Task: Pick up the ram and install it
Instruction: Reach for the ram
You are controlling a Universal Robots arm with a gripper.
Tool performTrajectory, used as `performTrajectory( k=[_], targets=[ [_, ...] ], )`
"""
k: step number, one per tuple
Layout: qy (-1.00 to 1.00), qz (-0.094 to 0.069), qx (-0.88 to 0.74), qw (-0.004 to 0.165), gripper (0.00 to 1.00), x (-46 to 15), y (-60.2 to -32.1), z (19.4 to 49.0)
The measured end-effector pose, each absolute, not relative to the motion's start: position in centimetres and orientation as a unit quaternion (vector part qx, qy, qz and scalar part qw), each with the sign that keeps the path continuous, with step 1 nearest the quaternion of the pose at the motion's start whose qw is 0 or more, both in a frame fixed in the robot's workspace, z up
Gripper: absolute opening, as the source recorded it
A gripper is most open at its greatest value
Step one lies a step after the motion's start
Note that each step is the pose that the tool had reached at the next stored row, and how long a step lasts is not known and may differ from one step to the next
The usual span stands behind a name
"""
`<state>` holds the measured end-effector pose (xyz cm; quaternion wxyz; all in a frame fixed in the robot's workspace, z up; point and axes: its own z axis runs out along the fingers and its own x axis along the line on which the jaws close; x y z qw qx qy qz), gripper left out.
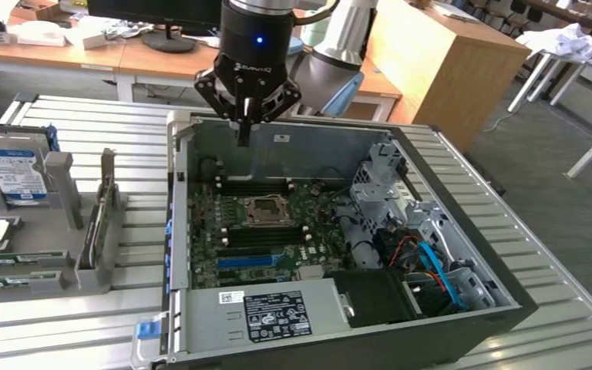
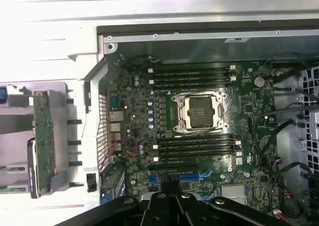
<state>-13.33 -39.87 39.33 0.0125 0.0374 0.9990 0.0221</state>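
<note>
The gripper (image 1: 243,137) is held over the motherboard in the open computer case (image 1: 317,150), upper centre of the exterior view, its fingers drawn together with nothing seen between them. The ram (image 1: 101,212) is found well apart at the exterior view's left, stood on edge in the grey holder (image 1: 65,266), likely so its top edge is offered for pinching. On the motherboard (image 2: 149,116), the black memory slots (image 2: 192,75) beside the CPU socket (image 2: 199,112) are seen empty.
</note>
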Motion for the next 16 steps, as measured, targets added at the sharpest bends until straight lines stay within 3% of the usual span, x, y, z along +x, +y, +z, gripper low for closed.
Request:
performTrajectory(
  k=[16],
  targets=[
    [0.999,0.022,0.037,0.013,0.11,-15.3,-39.8,39.3]
  ],
)
